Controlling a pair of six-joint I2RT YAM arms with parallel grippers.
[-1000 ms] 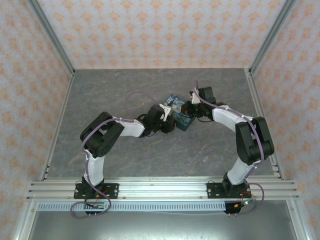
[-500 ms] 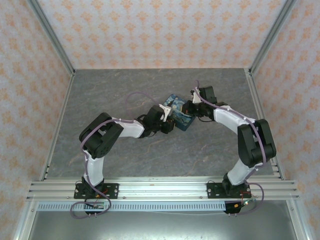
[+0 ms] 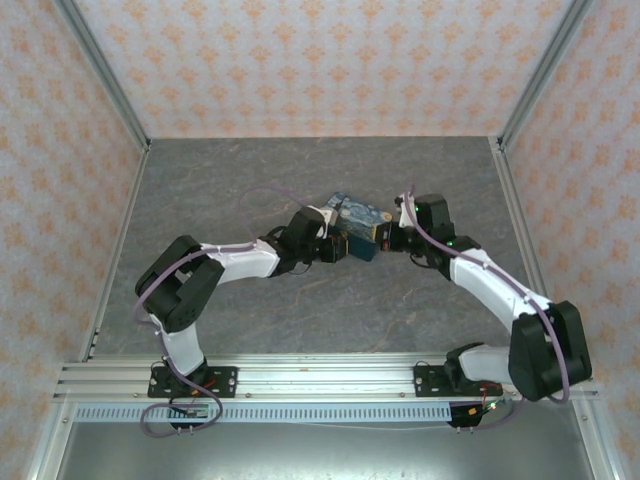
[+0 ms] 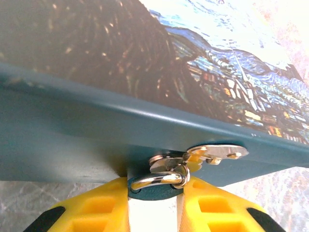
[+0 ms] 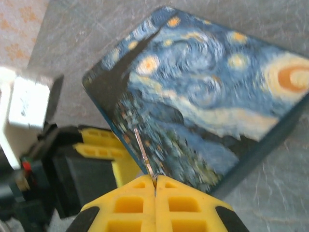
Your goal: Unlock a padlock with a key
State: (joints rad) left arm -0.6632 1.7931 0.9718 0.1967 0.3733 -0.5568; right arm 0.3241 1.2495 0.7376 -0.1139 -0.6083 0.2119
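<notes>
The padlock point(image 4: 154, 192) is hanging by its shackle point(image 4: 157, 180) from the hasp point(image 4: 217, 152) on the side wall of the tin point(image 4: 96, 125). We are clamping its teal body between the narrowed jaws of the left gripper point(image 4: 154, 205). We are pinching the key point(image 5: 143, 155) in the fully closed right gripper point(image 5: 155, 186), blade pointing toward 11 o'clock over the lid. From above, the padlock is lying at 9 o'clock from the key, so we are judging that the blade must turn that way. The keyhole is hidden.

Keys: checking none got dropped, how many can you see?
1. The key is pinched in the shut right claw, pointing up across the starry-night tin. Another could lie hidden under the tin.
</notes>
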